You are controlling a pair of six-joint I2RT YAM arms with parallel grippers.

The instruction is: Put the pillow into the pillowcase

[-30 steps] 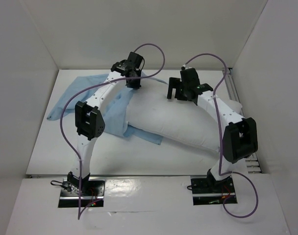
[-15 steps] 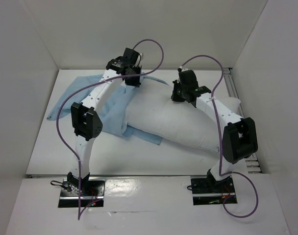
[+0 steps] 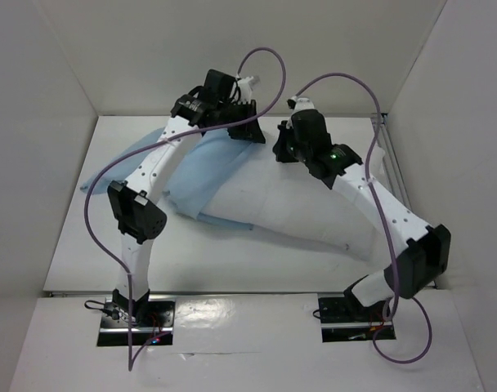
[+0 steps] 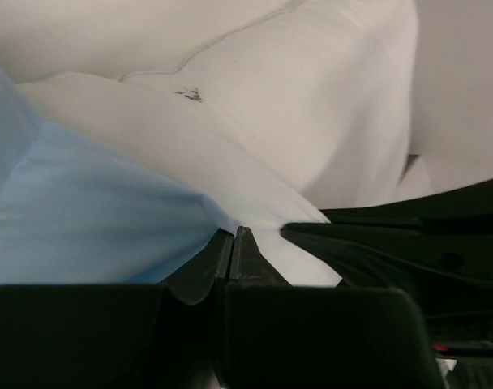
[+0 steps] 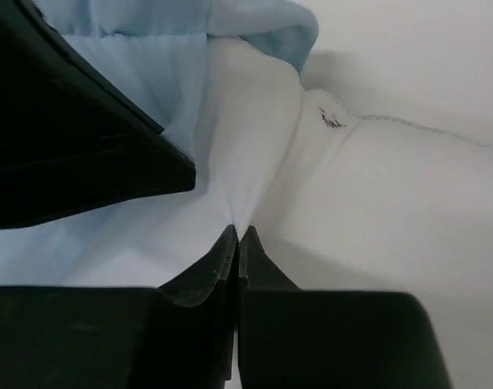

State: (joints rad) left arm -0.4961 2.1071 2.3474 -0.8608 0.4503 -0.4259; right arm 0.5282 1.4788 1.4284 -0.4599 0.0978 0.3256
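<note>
Pillow [image 3: 306, 216], plump, white, one end under limp light-blue pillowcase [image 3: 212, 170].

Bright even light, soft shadows; blurry dark wrist foregrounds.

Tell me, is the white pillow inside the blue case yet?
Mostly out: the pillowcase covers only one end of the pillow; the rest lies bare.
</note>
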